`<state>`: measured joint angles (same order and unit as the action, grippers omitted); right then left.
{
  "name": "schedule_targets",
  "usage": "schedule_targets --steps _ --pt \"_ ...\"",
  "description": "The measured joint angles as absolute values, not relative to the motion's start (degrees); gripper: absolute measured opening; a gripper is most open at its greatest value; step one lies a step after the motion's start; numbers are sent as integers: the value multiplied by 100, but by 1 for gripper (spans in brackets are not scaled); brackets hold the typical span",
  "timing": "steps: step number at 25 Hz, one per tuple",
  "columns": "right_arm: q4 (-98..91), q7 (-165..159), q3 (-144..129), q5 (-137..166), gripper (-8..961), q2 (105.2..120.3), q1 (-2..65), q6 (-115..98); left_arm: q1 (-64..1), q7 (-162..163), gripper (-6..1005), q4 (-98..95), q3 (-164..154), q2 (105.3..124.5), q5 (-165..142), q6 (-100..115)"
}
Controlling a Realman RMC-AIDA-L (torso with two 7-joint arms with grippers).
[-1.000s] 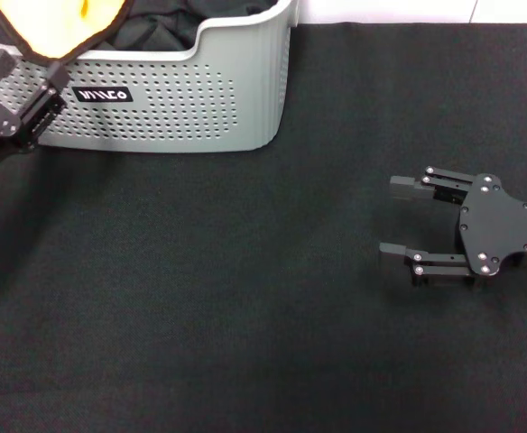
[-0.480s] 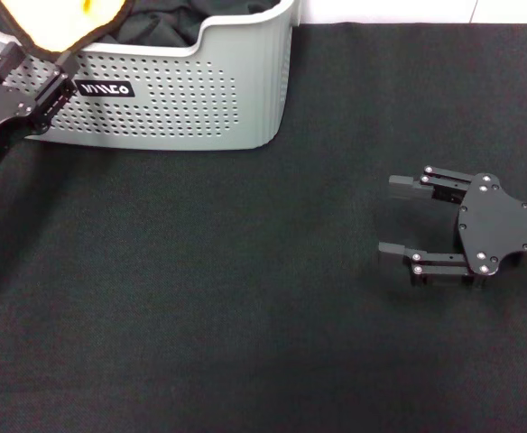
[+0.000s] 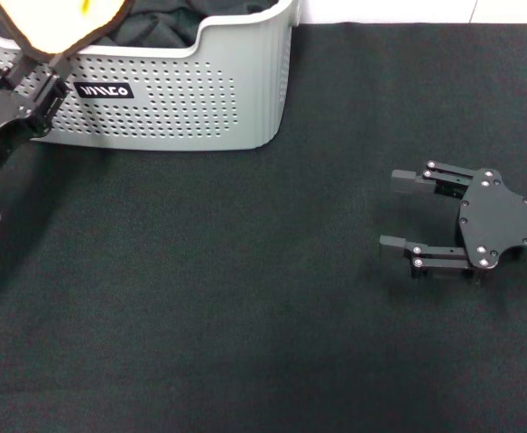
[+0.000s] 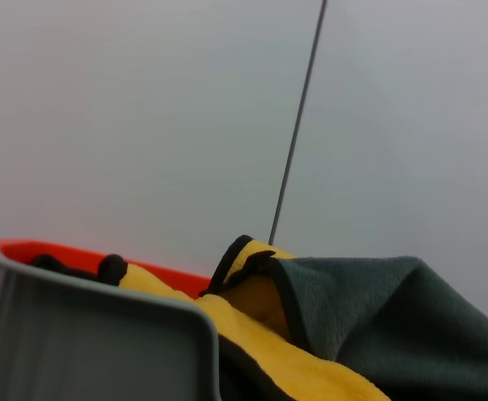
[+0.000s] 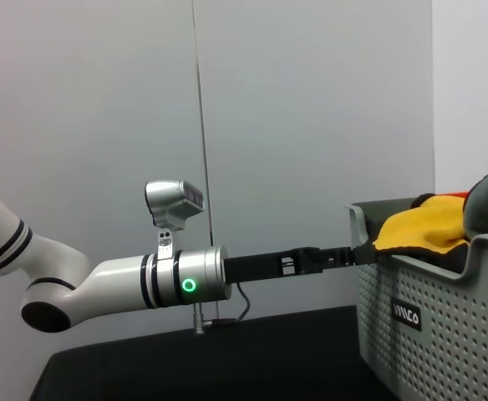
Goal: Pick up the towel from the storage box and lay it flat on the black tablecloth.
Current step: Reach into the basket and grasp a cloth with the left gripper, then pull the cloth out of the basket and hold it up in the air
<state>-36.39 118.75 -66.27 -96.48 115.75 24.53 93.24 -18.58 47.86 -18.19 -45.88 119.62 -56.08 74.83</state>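
Towel (image 3: 60, 23) sits bunched in the box (image 3: 200, 99), yellow side up, with the left pincer (image 3: 42, 77) at its edge, fingers I cannot tell; right pincer (image 3: 406, 209) hovers apart above the tablecloth (image 3: 245, 298), so lifting and spreading remain.

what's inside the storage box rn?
The towel is bunched in the storage box, yellow-orange side up over the near rim, grey-green folds behind. The left hand is at that rim. The box floor is covered. The right hand hovers open above the black tablecloth.
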Motion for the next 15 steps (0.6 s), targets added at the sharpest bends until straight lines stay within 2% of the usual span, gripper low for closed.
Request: schedule_targets --steps 2,13,15 --pt "-3639 11875 -6627 -9657 782 11575 2453 9303 -1867 4953 749 -1819 -4588 11962 -5609 7487" --pt "-3591 11876 -6627 -9663 783 11575 2445 9280 -1951 5812 293 -1739 -4587 11962 -5124 7575" --pt "-3567 11891 -6627 -9670 783 11571 2445 9280 -1941 5851 69 -1729 -4587 11962 -5044 7721"
